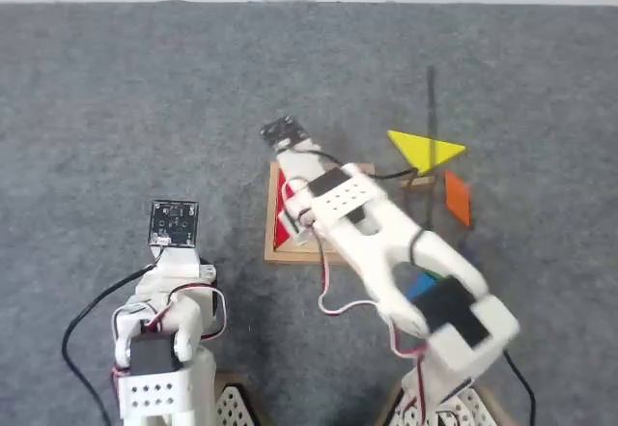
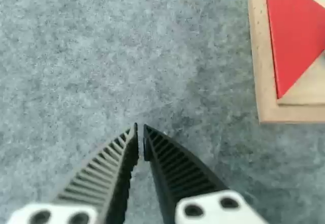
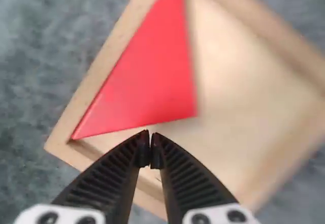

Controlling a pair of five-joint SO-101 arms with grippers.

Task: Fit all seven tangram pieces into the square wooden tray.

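The square wooden tray (image 1: pixel 290 255) lies mid-table with a red triangle (image 1: pixel 282 218) inside along its left wall. My right arm (image 1: pixel 367 223) stretches over the tray. In the right wrist view the right gripper (image 3: pixel 150 142) is shut and empty, just above the tray (image 3: pixel 114 51) floor at the red triangle's (image 3: pixel 152 76) near edge. The left gripper (image 2: pixel 140 132) is shut over bare grey mat, left of the tray's (image 2: pixel 259 56) corner and the red triangle (image 2: pixel 294 31). A yellow triangle (image 1: pixel 423 149) and an orange parallelogram (image 1: pixel 457 197) lie right of the tray.
A blue piece (image 1: pixel 420 284) shows partly under the right arm. My left arm (image 1: pixel 169 300) sits at the near left, apart from the tray. Grey mat (image 1: pixel 145 107) covers the table, with open room at the left and back. A dark cable (image 1: pixel 431 107) runs behind the yellow triangle.
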